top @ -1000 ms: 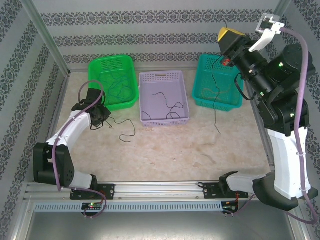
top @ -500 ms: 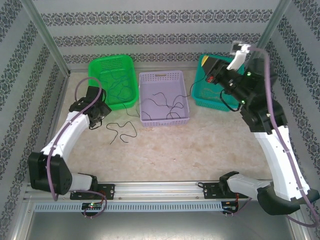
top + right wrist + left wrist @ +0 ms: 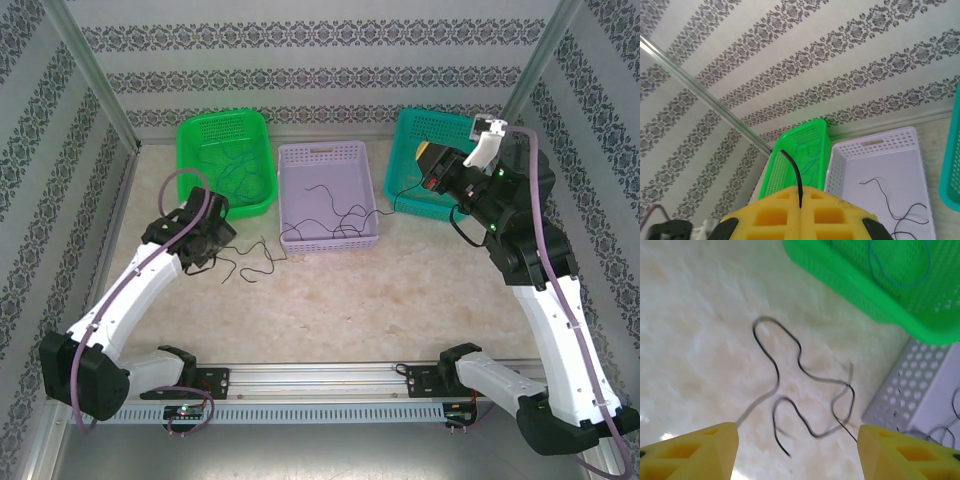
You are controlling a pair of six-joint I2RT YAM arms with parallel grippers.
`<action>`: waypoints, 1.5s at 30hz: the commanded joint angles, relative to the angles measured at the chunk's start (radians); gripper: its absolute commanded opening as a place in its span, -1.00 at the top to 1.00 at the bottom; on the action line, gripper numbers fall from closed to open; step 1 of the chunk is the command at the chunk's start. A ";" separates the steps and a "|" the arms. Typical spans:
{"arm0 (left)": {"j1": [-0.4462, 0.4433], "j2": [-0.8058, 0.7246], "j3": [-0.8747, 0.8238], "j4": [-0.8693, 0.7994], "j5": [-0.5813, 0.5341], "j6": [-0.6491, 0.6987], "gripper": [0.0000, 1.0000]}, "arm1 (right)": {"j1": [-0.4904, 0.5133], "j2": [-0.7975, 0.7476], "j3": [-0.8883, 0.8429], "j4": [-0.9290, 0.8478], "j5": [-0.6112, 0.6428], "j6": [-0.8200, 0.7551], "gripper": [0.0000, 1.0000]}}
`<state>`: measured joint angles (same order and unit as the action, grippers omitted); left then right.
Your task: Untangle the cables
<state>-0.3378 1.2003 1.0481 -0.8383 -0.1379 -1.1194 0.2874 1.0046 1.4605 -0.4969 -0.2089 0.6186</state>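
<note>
Left gripper (image 3: 797, 440): my yellow fingers gape over a limp black cable (image 3: 776, 372) squiggled on the glossy marble table (image 3: 690, 315), left of the perforated lilac basket (image 3: 322, 152). Right gripper (image 3: 800, 197), right of the basket: clamped on a hair-thin second cable (image 3: 797, 175).
</note>
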 commanded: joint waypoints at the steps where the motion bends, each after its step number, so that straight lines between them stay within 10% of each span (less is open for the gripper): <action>1: -0.101 0.020 0.000 0.010 0.019 -0.202 -0.26 | -0.003 -0.007 0.066 0.027 -0.050 -0.043 1.00; 12: -0.382 0.095 -0.010 0.090 -0.029 -0.607 -0.32 | -0.042 -0.108 0.085 -0.124 -0.031 -0.105 1.00; 28: -0.436 0.324 0.050 0.350 0.173 -0.310 -0.06 | -0.151 -0.095 -0.071 -0.112 -0.101 -0.134 1.00; 35: -0.538 0.643 0.404 0.290 0.295 0.022 -0.05 | -0.152 -0.117 -0.133 -0.156 0.037 -0.159 1.00; 45: -0.628 0.935 0.743 0.128 0.490 -0.210 -0.07 | -0.153 -0.122 -0.219 -0.121 0.128 -0.143 1.00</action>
<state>-0.9524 2.1101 1.7405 -0.5987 0.2718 -1.2118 0.1394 0.8928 1.2499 -0.6369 -0.1295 0.4789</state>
